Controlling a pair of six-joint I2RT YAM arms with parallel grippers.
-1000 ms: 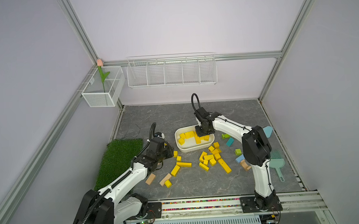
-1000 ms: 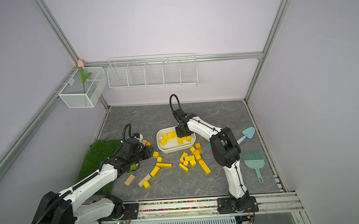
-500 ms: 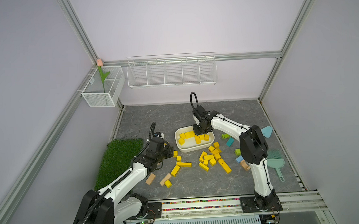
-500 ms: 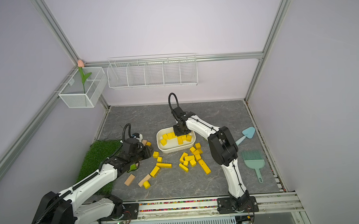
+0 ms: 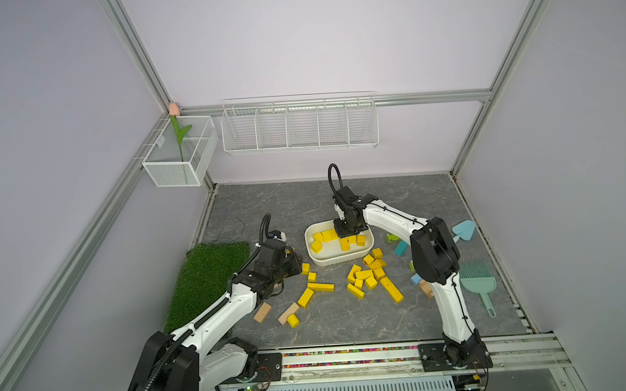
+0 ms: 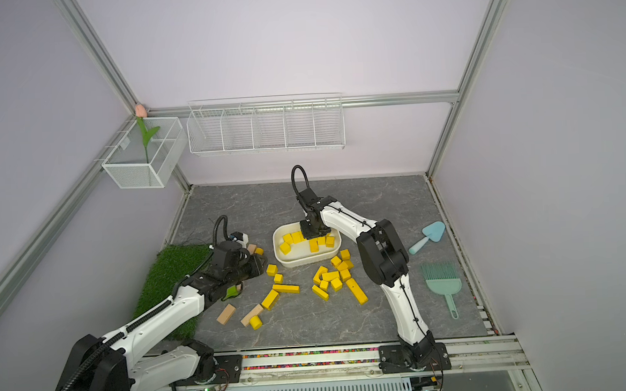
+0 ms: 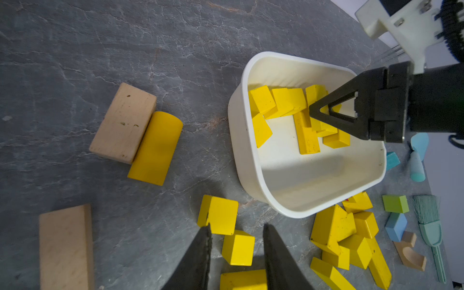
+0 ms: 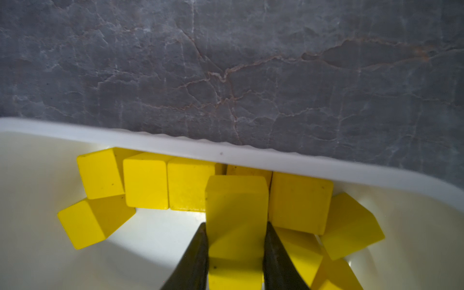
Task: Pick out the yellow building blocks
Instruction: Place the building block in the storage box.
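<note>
Pinching one yellow block point(image 8: 236, 200) in the right gripper point(image 8: 235, 224), squeezed on both flanks, just inside the back rim of the white tub point(image 8: 226, 150). Can't see that block's near end, cut off at the frame edge, nor tell whether it touches the pieces beneath. More yellow building blocks point(image 5: 326, 236) down in the tub, some masked by the gripper in both top views.

Now the left gripper point(image 7: 237, 227): low over the bench point(image 5: 304, 200), slightly spread, gripping nothing, framing a loose yellow cube point(image 7: 238, 247) in the gap without contact. Losing a yellow bar point(image 7: 243, 280) off the wrist view's edge. Half hiding a green piece point(image 6: 231, 291), shape unclear, under the left forearm. Masking part of a blue block point(image 5: 401, 249) behind the right arm.

Loose yellow cluster point(image 5: 365, 274) just beside the tub's front wall, tan blocks point(image 5: 262, 312) nearer the front rail. Plenty of bare bench behind the tub, tighter beside the grass mat point(image 5: 206, 273).
</note>
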